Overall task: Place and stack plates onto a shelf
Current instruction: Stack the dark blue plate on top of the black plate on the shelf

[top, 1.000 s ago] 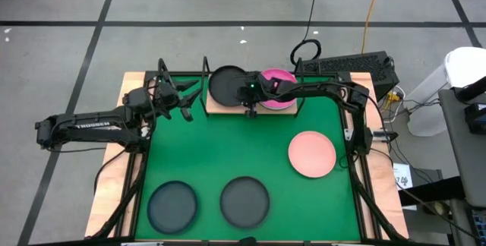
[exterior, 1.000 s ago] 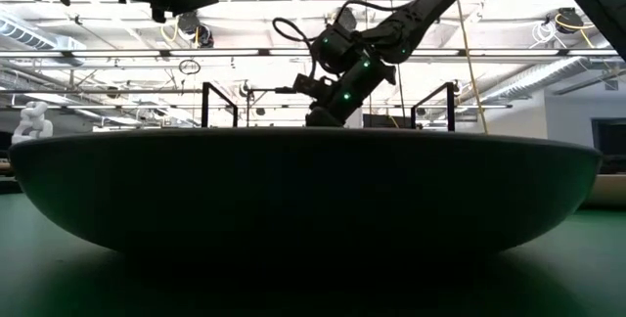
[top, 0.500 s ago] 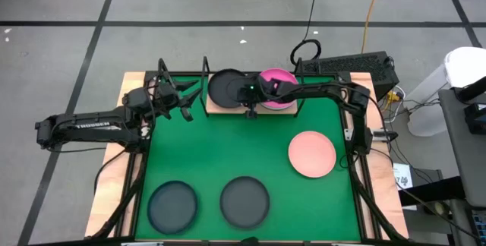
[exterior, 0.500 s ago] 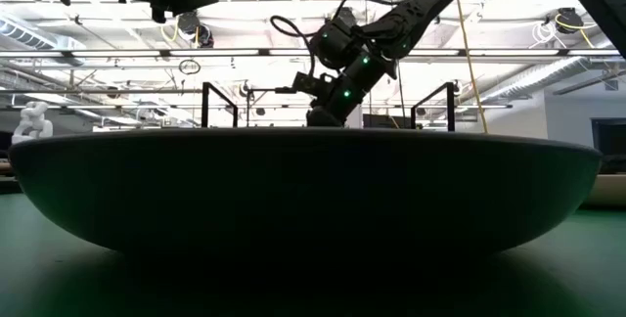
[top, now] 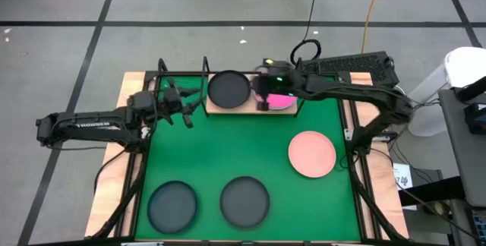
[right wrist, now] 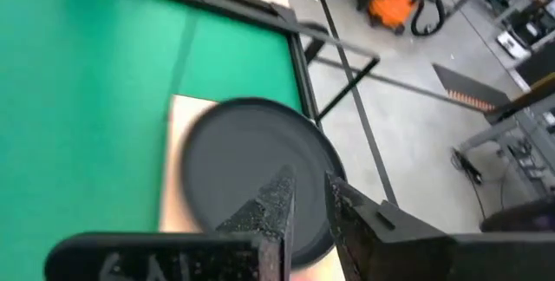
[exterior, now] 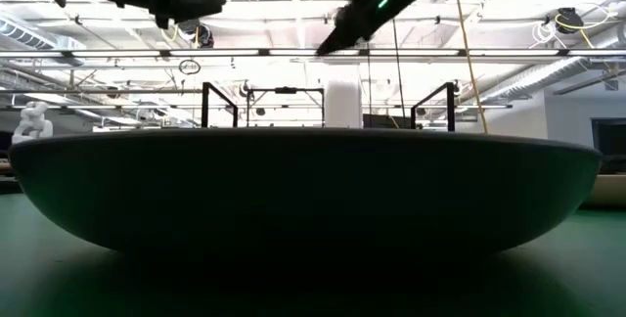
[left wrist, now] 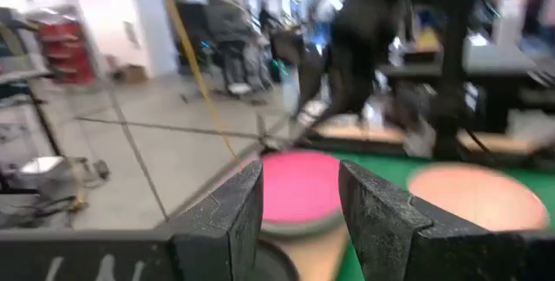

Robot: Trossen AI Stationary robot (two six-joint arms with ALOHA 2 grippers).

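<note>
The shelf (top: 215, 108), a light-wood board, lies at the mat's far edge. A dark plate (top: 228, 89) rests flat on its left half and also shows in the right wrist view (right wrist: 247, 168). A hot pink plate (top: 285, 100) rests on its right half. My right gripper (top: 258, 98) hangs high above the shelf between the two plates, empty, with a narrow gap between its fingers (right wrist: 308, 199). My left gripper (top: 190, 108) is open and empty just left of the shelf, pointing at the pink plate (left wrist: 299, 186).
A salmon plate (top: 311, 153) lies on the green mat (top: 228, 147) at the right. Two dark plates (top: 172, 204) (top: 244, 200) lie near the front edge; one of them fills the low view (exterior: 313, 190). Black frame posts (top: 205, 67) stand at the shelf's left and right ends.
My right gripper has risen well clear of the shelf's front edge and gone a little toward the far right, over the pink plate. The plates on the shelf have stayed where they were.
</note>
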